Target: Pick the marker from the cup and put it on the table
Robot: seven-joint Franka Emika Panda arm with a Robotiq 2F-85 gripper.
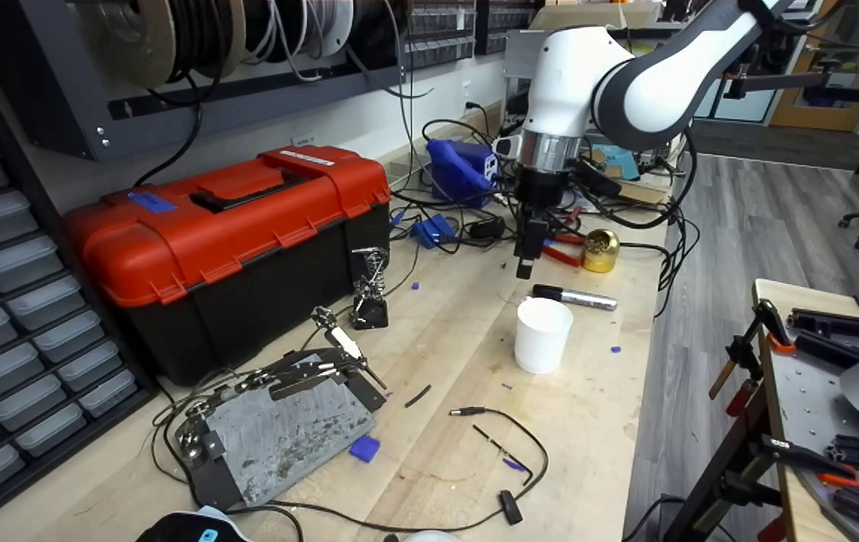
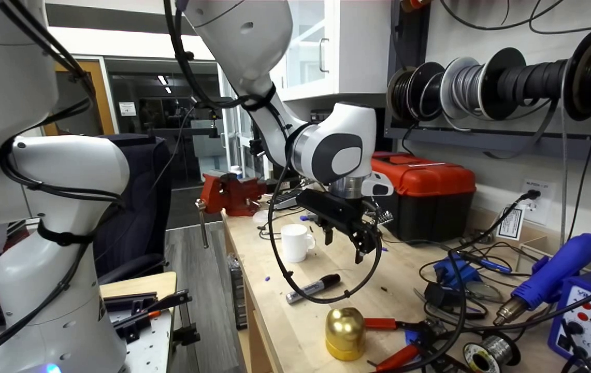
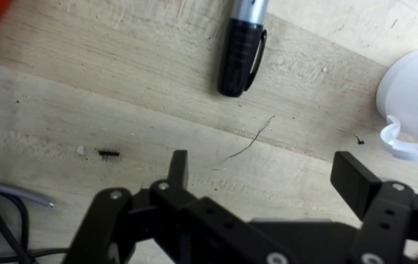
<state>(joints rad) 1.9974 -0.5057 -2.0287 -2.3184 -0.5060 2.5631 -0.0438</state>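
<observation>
Black gripper (image 3: 261, 168), jaws spread wide with nothing between, above the pale wood table (image 1: 595, 421). Just beyond in the wrist view, marker (image 3: 241, 55) flat on the table, outside the upright cup (image 1: 542, 339) and not touching it: by all appearances placement done, at most a retreat left. Near the marker's silver end, the table's free edge; roomier going on the opposite side, toward the metal stand (image 1: 370, 310) and red toolbox (image 1: 248, 256).

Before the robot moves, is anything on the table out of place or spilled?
Possibly: a blue scrap and a thin strand lie loose on the table, like leftovers. The marker lies outside the upright cup; no spill shows.
</observation>
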